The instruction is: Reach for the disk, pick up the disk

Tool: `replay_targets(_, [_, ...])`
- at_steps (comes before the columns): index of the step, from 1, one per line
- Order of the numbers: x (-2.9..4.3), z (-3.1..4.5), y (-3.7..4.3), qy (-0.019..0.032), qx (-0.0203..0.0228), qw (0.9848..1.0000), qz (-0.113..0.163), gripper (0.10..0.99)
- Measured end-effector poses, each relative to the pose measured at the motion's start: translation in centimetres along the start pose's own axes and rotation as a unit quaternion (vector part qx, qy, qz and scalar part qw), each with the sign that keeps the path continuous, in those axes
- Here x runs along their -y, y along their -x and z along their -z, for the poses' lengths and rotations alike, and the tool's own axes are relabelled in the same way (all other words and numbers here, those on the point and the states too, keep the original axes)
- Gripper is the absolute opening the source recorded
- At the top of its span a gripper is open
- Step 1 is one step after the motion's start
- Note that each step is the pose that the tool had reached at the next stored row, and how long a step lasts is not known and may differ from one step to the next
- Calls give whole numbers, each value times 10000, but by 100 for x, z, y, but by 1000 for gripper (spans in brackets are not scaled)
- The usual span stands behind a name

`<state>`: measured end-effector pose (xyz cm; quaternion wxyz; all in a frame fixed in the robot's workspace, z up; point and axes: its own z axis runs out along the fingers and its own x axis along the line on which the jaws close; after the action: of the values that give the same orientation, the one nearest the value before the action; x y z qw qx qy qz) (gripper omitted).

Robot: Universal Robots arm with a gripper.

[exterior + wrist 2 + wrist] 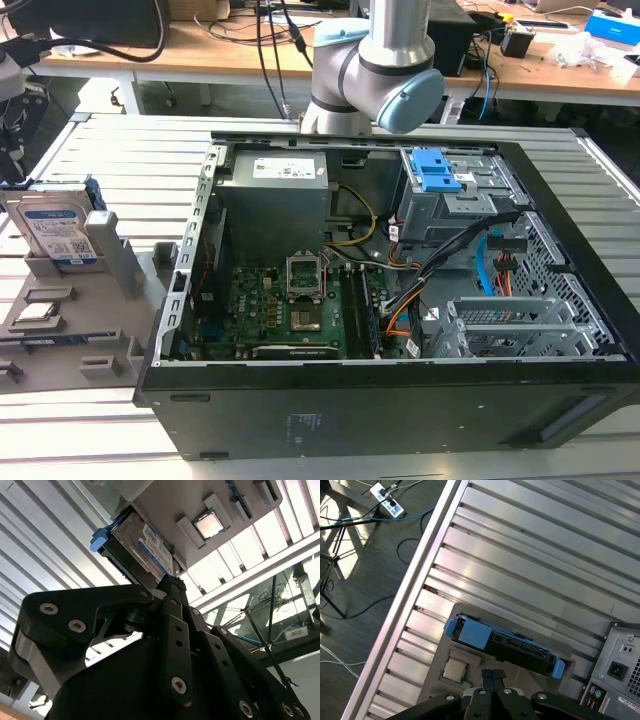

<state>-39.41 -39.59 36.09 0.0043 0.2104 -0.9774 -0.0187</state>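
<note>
The disk point(55, 228) stands on edge in a grey plastic holder point(115, 300) at the exterior view's left, showing its blue-and-white label and blue bracket. In the first wrist view the disk point(505, 644) is seen edge-on from above, with blue bracket ends on both sides. My gripper point(493, 676) hovers above it, a little off to the side of the holder's chip pocket. Its fingers are shut together with nothing between them. In the second wrist view the gripper point(172, 582) points at the disk point(150, 547), with a gap left between them.
A small square silver chip point(454, 669) lies in a pocket of the holder beside the disk. An open black computer case point(400, 410) fills the middle of the slatted metal table point(120, 150). The table's edge point(415, 580) runs close to the holder, with floor and cables beyond.
</note>
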Motion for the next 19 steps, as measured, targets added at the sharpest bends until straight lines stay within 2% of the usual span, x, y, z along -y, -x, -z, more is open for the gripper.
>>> replay_targets(8, [0, 0, 0, -1, -15, 9993, 378, 106])
replay_targets(14, [0, 0, 0, 0, -25, 9978, 666, 106])
replay_targets(19, [0, 0, 0, 0, -38, 9951, 986, 106])
